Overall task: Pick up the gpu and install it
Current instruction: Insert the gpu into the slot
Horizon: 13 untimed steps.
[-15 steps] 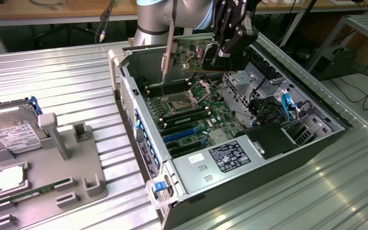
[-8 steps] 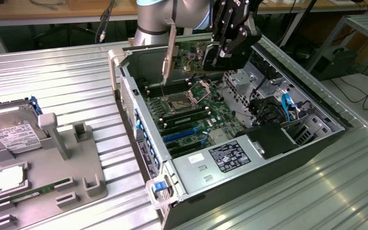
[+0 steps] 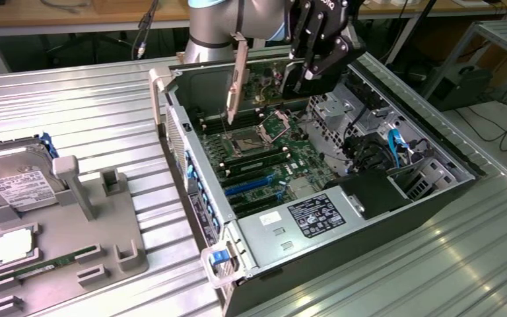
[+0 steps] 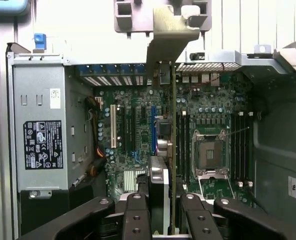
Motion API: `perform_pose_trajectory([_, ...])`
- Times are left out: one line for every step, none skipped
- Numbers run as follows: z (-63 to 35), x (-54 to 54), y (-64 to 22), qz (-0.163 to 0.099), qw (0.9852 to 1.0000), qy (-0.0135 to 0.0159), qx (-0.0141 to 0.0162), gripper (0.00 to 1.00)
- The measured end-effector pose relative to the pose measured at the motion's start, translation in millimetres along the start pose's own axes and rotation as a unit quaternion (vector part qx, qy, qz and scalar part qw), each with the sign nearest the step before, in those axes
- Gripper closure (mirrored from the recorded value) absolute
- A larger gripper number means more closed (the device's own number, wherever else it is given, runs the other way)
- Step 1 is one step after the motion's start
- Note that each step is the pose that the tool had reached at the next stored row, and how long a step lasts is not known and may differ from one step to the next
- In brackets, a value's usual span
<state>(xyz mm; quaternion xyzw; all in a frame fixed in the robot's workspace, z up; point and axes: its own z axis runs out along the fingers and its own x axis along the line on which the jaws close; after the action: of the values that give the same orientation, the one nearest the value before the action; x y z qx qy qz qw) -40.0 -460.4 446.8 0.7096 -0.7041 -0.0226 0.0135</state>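
Tabletop [image 3: 86, 105] of ribbed metal comes first. At the lower left of the exterior view it carries a grey holder [image 3: 103, 231] with a hard drive [image 3: 16, 188] and a green memory stick [image 3: 47, 264] resting in it, well apart from the work.

Beyond that, in the middle of the frame, the open computer case [image 3: 359, 257] lies on its side. Its power supply [image 3: 319, 214] sits at the near end, with the blue slots [image 3: 251, 189] just behind it.

Farther back, in the upper middle of the frame, the hand [image 3: 311, 72] hangs over the board, clamped on the graphics card [image 3: 236, 92]. The card stands on edge in the air, clear of every slot, with its metal bracket [image 3: 235, 59] toward the exterior view's left. Seen from the wrist, the fingers [image 4: 138, 215] pinch the card's [image 4: 172, 150] near end, and the bracket [image 4: 170, 35] sits at the far end, near the case's rear wall. The arm [image 3: 227, 23] rises behind it all at the top of the frame.

The step in hand, as I judge it, is bringing the card over its slot. To do it well:
- Keep the card upright and parallel to the slot lines.
- Line the bracket up with the rear opening before going lower.
- Travel straight down, so the contact edge meets the slot squarely, not corner first.

The case rim beside the bracket looks like the likeliest snag.
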Motion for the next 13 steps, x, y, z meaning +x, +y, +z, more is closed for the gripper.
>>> perform_pose_trajectory([0.1,0.0,0.0,-0.008,1.0000,0.0004,-0.0001,0.72])
perform_pose_trajectory([0.1,0.0,0.0,-0.016,0.9999,0.0008,-0.0002,0.72])
perform_pose_trajectory([0.1,0.0,0.0,-0.024,0.9997,0.0012,-0.0003,0.72])
perform_pose_trajectory([0.1,0.0,0.0,-0.031,0.9995,0.0016,-0.0004,0.72])
perform_pose_trajectory([0.2,0.1,0.0,-0.039,0.9992,0.0020,-0.0005,0.72])
perform_pose_trajectory([0.2,0.1,0.0,-0.046,0.9989,0.0024,-0.0006,0.72])
perform_pose_trajectory([0.2,0.1,0.0,-0.054,0.9985,0.0027,-0.0007,0.72])
perform_pose_trajectory([0.3,0.1,0.0,-0.062,0.9981,0.0031,-0.0008,0.72])
perform_pose_trajectory([0.3,0.1,0.0,-0.069,0.9976,0.0035,-0.0009,0.72])
perform_pose_trajectory([0.4,0.1,0.0,-0.078,0.9970,0.0039,-0.0010,0.72])
perform_pose_trajectory([0.4,0.1,0.0,-0.092,0.9958,0.0047,-0.0011,0.72])
perform_pose_trajectory([0.4,0.2,0.0,-0.100,0.9950,0.0051,-0.0011,0.72])
perform_pose_trajectory([0.4,0.3,0.0,-0.107,0.9942,0.0055,-0.0011,0.72])
